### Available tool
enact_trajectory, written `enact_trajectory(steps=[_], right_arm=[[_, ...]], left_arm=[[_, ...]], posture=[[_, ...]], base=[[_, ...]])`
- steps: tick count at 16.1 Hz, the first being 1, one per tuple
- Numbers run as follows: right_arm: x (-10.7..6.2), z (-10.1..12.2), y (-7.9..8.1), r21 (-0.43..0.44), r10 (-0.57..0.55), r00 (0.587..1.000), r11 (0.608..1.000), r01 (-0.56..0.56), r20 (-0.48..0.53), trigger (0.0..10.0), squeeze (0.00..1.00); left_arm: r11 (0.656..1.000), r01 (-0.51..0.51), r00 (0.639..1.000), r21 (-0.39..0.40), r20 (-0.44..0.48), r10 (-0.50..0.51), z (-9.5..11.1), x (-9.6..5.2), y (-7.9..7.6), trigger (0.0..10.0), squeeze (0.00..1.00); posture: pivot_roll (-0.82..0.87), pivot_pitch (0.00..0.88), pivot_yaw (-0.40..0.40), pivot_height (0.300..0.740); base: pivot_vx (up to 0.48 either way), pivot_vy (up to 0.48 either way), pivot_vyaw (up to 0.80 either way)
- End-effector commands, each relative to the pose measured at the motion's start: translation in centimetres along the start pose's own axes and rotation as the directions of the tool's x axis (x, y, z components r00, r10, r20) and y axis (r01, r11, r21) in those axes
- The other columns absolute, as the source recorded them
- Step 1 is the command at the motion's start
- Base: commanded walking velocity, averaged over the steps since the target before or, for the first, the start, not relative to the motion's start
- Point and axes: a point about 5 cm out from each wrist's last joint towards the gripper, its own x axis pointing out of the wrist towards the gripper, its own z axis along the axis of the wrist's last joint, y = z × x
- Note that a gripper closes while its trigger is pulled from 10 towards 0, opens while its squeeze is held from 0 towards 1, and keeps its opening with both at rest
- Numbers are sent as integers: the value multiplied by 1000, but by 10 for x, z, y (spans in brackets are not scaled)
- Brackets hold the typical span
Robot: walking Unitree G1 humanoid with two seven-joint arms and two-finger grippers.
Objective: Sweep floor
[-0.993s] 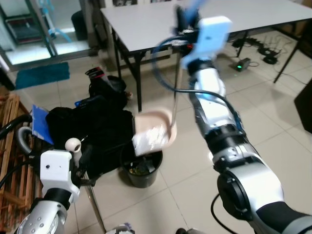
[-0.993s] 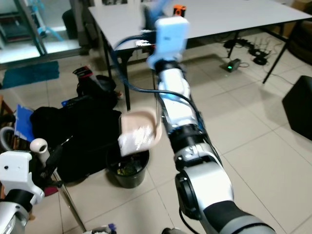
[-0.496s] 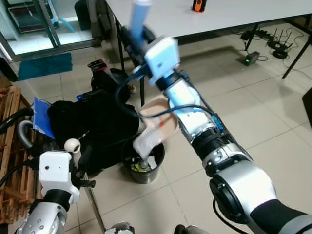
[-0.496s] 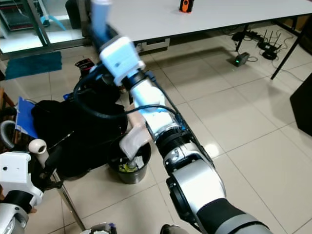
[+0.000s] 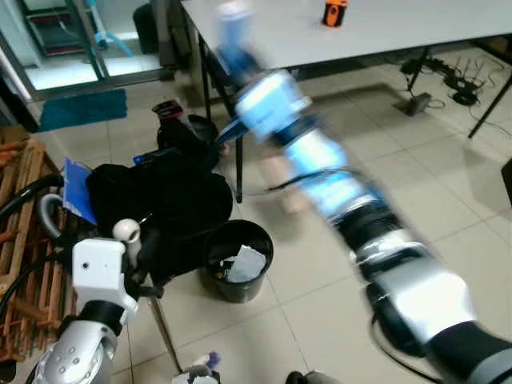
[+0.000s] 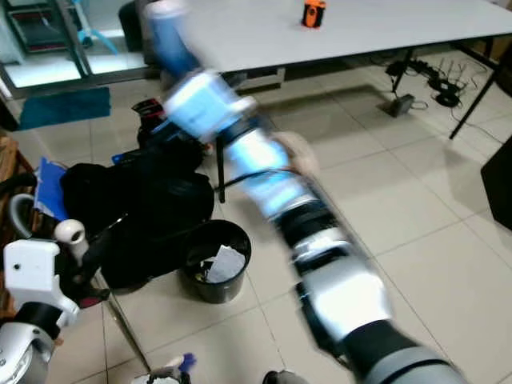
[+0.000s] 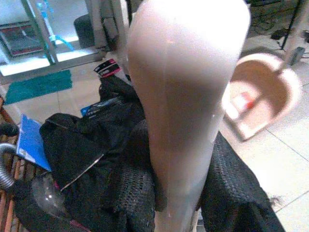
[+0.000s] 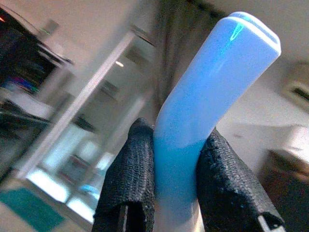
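Bench (image 5: 416,32) stands at the far side over tiled floor (image 5: 448,200). Right arm (image 5: 344,192), blurred, reaches across. Black bin (image 5: 236,260) on floor holds white paper. Right claw (image 8: 176,179) clamped on blue handle (image 8: 203,106); left claw (image 7: 178,193) clamped on pink handle (image 7: 186,96). Pink dustpan (image 7: 260,94) hangs above floor.

A bin (image 5: 235,261) stands on the floor (image 5: 416,168) at centre, with a heap of bags (image 5: 156,204) touching it at 10 o'clock; the tabletop (image 5: 384,28) spans 12 to 2 o'clock, a mat (image 5: 80,110) lies at 11 o'clock
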Motion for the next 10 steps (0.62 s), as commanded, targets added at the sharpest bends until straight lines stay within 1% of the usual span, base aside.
enact_trajectory(steps=[1, 2, 3, 4, 5, 6, 7, 8, 9, 10], right_arm=[[1, 5, -17, -5, -75, 997, 997, 75, 12, 10000, 0], [-13, -3, -42, 2, -179, 983, 984, 180, -49, 10000, 0], [-30, -9, -60, -5, -264, 958, 964, 265, -113, 10000, 0], [-43, -13, -71, -11, -325, 932, 945, 327, -160, 10000, 0], [-52, -16, -77, -20, -358, 914, 932, 361, -190, 10000, 0], [-69, -18, -86, -49, -416, 881, 908, 417, -226, 10000, 0], [-96, -19, -95, -116, -478, 833, 878, 465, -280, 10000, 0], [-105, -19, -96, -124, -491, 820, 870, 477, -294, 10000, 0], [-122, -19, -98, -126, -520, 790, 851, 509, -324, 10000, 0], [-130, -20, -98, -119, -529, 776, 844, 523, -343, 10000, 0]], left_arm=[[1000, 23, 1000, 6, 16, -23, 1, 2, -2, 10000, 0], [999, 37, 999, -11, 26, -37, 1, 5, -4, 10000, 0], [998, 59, 998, -12, 38, -58, 2, 8, -6, 10000, 0], [996, 85, 995, -9, 57, -85, 10, 35, -8, 10000, 0], [995, 97, 993, -5, 62, -97, 13, 48, -9, 10000, 0], [993, 119, 991, 21, 61, -120, 13, 61, -10, 10000, 0], [987, 149, 986, 58, 63, -152, 13, 67, -12, 10000, 0], [986, 155, 985, 58, 63, -159, 13, 68, -12, 10000, 0], [986, 161, 984, 53, 63, -164, 14, 70, -13, 10000, 0], [985, 163, 984, 48, 64, -166, 14, 70, -13, 10000, 0]], posture=[[89, 42, 2, 740], [61, 32, 19, 740], [47, 27, 30, 740], [38, 22, 41, 740], [27, 18, 51, 740], [22, 15, 60, 740], [17, 17, 65, 740], [14, 15, 69, 740], [15, 14, 71, 740], [15, 14, 71, 740]], base=[[0, 0, 0], [0, 0, 0], [0, 0, 0], [0, 0, 0], [0, 0, 0], [0, 0, 0], [0, 0, 0], [0, 0, 0], [0, 0, 0], [0, 0, 0]])
